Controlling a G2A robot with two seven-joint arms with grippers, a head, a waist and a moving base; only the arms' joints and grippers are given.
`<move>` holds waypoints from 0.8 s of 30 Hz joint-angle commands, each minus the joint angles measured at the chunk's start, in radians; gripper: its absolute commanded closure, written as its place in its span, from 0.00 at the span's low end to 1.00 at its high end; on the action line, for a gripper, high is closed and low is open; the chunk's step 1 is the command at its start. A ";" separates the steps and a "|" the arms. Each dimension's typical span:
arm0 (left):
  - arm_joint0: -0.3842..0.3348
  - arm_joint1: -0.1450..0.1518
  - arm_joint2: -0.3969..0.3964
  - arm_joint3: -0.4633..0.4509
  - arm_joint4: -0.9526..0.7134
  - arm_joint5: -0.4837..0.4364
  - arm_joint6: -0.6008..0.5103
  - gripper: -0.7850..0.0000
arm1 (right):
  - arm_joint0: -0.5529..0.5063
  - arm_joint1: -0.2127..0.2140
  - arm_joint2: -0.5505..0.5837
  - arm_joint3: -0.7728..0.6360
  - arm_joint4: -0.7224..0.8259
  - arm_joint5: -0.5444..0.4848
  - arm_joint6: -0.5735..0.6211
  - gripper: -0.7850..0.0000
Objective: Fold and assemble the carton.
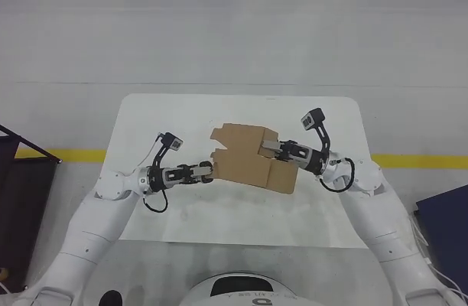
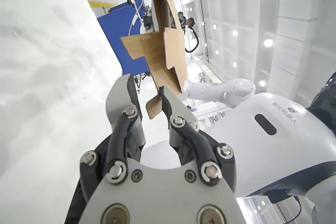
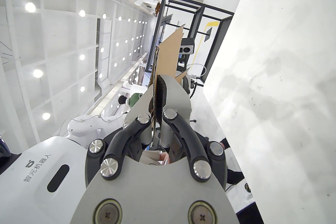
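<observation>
Carton [image 1: 249,161] held off table [image 1: 165,122]; right fingers [image 3: 178,96] clamped on its edge, left fingers [image 2: 123,96] apart around corner flap

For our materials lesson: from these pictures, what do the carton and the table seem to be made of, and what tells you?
Carton: brown corrugated cardboard with a matt finish; its cut edge in the right wrist view shows fluting. Table: a smooth white top with faint scuffs and a slight sheen, probably laminate or painted board; the look leaves that open.
</observation>
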 commanded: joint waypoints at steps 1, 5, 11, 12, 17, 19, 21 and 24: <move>-0.003 0.003 0.008 -0.003 -0.020 0.001 -0.001 0.73 | -0.001 0.000 -0.002 -0.002 -0.001 0.002 -0.002 1.00; -0.011 0.007 0.023 0.003 -0.067 -0.003 0.003 0.55 | 0.000 0.001 -0.006 -0.006 -0.008 0.000 -0.005 1.00; -0.022 0.009 0.042 0.016 -0.116 0.013 -0.013 0.53 | -0.003 0.003 -0.008 -0.013 -0.027 -0.001 -0.014 1.00; -0.024 0.009 0.046 0.017 -0.124 0.017 -0.017 0.54 | -0.004 0.003 -0.008 -0.014 -0.027 0.000 -0.015 1.00; -0.032 0.009 0.056 0.025 -0.144 0.018 -0.018 0.65 | -0.009 0.005 -0.006 -0.022 -0.025 -0.006 -0.020 1.00; -0.031 0.010 0.055 0.025 -0.153 0.023 -0.023 0.72 | -0.011 0.005 -0.004 -0.023 -0.019 -0.006 -0.021 1.00; -0.029 0.011 0.054 0.024 -0.157 0.031 -0.031 0.72 | -0.012 0.006 -0.002 -0.023 -0.015 -0.006 -0.023 1.00; -0.027 0.012 0.053 0.034 -0.157 0.035 -0.035 0.67 | -0.012 0.007 -0.003 -0.024 -0.018 -0.006 -0.027 1.00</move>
